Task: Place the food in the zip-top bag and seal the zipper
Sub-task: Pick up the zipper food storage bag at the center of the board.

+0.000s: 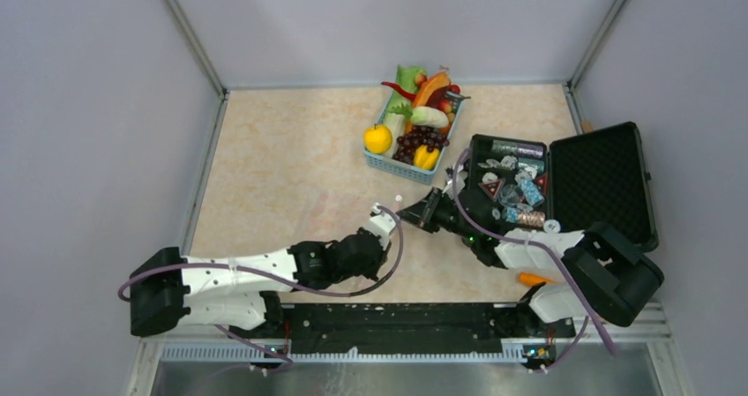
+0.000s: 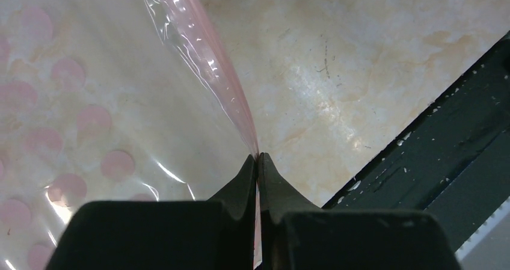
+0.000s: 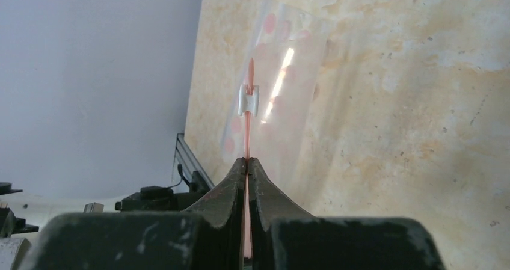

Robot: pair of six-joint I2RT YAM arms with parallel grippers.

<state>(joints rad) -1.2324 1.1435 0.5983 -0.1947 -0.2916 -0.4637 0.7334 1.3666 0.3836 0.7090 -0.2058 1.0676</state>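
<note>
while your left claw (image 2: 258,157) is pinched tight on the zipper (image 2: 207,56), your right claw (image 3: 247,160) is clamped on the same pink strip, just short of its white slider (image 3: 248,100). the bag (image 2: 90,107) spreads across the surface (image 1: 282,149) left of both claws, near the middle; the food (image 1: 422,137) sits in the blue basket (image 1: 399,167), on the far side.

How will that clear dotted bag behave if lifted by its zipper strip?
Probably floppy: the zip-top bag is thin, wrinkled film, so it should sag below the zipper. Likely very light, since it looks empty. The glossy strip might slip from the left gripper or right gripper.
</note>
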